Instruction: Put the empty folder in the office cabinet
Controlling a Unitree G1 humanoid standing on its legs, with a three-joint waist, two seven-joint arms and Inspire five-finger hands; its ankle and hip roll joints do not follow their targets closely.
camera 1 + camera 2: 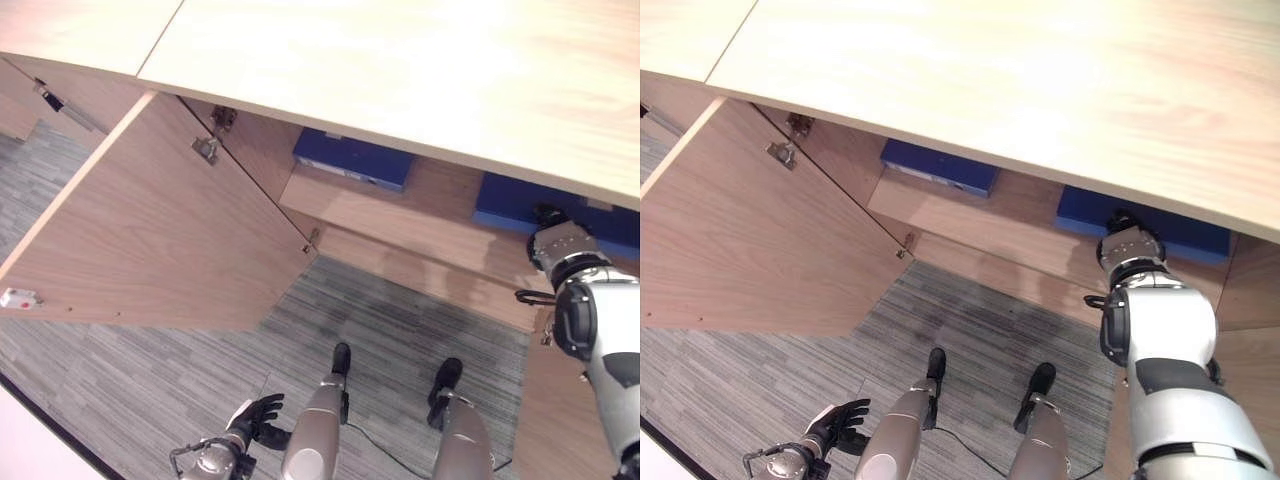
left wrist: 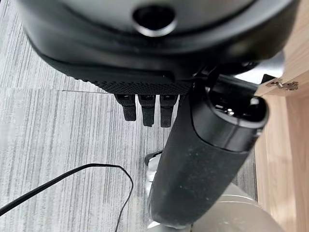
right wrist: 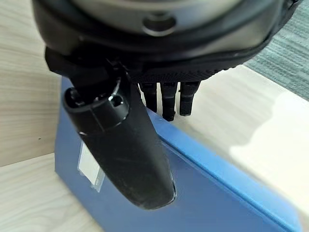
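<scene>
Right hand [image 3: 145, 92] open over folder [image 3: 203, 193] on cabinet shelf [image 1: 400, 215] | left hand [image 1: 262, 415] slack, empty | I'd withdraw straight, without dragging folder.

We're looking at grey carpet [image 1: 400, 330] below a pale wooden countertop [image 1: 400, 70], an open wooden door [image 1: 150, 240] beside it.

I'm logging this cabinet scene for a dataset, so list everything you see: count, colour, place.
Folders: two, blue, lying flat on the cabinet shelf, one to the left, one to the right under the right hand.
Cabinet door: one, light wood, swung open on the left.
Cabinet top: one, pale wood, over the shelf.
Carpet: grey, on the floor in front.
Right hand: dark, inside the cabinet with fingers straight over the right folder.
Left hand: dark, low by the floor, relaxed, holding nothing.
</scene>
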